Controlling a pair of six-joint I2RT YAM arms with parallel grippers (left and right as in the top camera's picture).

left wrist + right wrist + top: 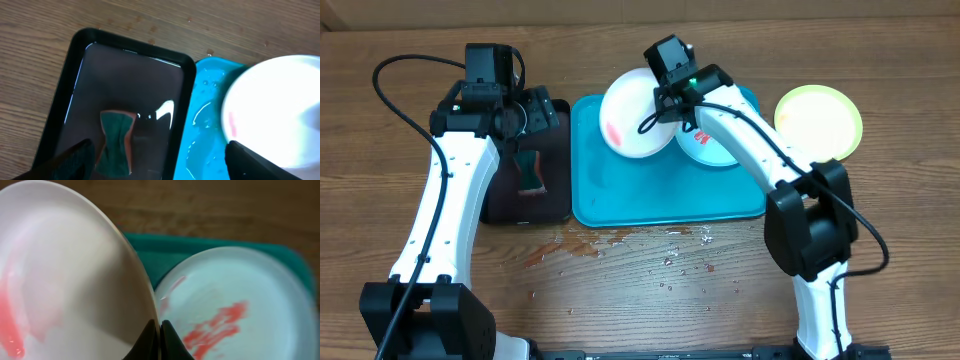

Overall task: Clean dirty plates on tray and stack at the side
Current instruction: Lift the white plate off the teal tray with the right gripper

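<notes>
White plate (632, 115) is the one in play, so heads up. From overhead, your right hand (670, 108) has it clamped by the rim and tilted up over the back of the blue tray (620, 205), with a red smear on its left side. Mint plate (708, 152) lies flat in the tray, half under that arm. The yellow-green plate (818, 122) sits on the counter (620, 290) right of the tray and looks clean to me. Your left hand (534, 112) hangs over the far end of the black tray (555, 205), and the sponge (529, 168) is just toward the front edge from it.

Left wrist cam: fingers are spread wide, gripping nothing. The sponge lies in the black tray below and between them, long side running away from the camera, so the jaws straddle its narrow way. White plate is off to the right, over the blue tray.

Right wrist cam: fingertips are pinched shut on the white plate's edge, and the mint plate is flat behind it with a red streak.

My guess: your left arm is way closer to the sponge, so drop down, grab it, then swing right to the smear.
</notes>
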